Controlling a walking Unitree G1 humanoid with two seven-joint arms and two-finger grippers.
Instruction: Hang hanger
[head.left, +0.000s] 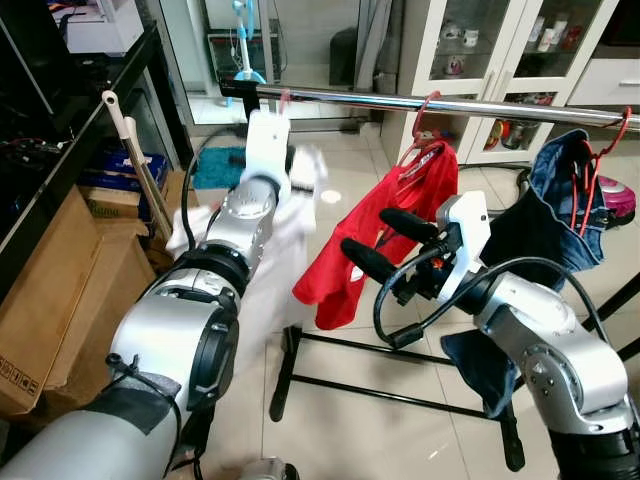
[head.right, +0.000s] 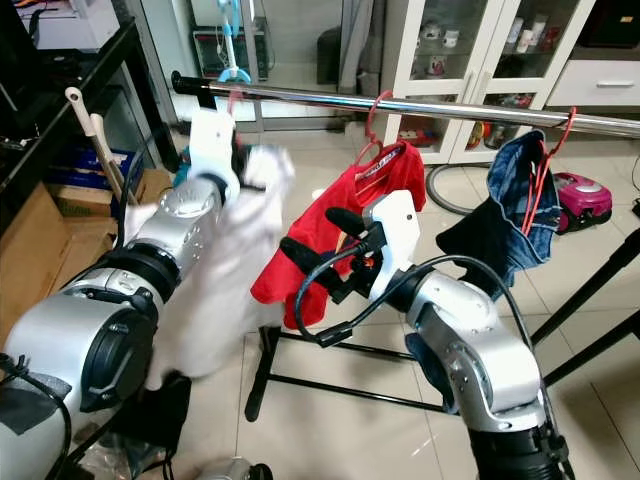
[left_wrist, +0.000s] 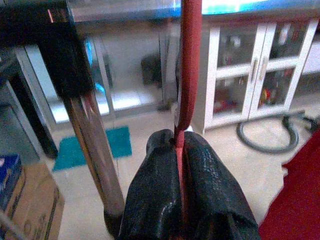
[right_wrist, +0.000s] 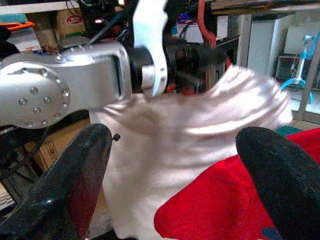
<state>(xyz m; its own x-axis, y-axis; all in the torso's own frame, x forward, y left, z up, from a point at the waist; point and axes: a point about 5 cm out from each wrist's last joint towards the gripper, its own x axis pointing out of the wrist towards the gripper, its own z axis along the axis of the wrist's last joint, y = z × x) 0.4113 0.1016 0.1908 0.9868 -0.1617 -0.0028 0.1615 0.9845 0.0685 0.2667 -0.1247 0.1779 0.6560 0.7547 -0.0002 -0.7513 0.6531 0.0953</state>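
Hanger hook, red and thin, is pinched tight between the left end effector's two black fingers, right up at the silver rail near its dark left end. A white garment hangs blurred from that hanger, draped below and beside the left arm. Closer in on the right, the right end effector hovers with its fingers spread wide and nothing between them, pointing at the white cloth and the red shirt just beyond. That red shirt hangs on its own red hanger from the middle of the rail. Further right along the rail, a blue denim garment hangs on another red hanger. Below, the rack's black base bars sit on the pale tiled floor. Cardboard boxes stand at the left; white glass-door cabinets line the back.
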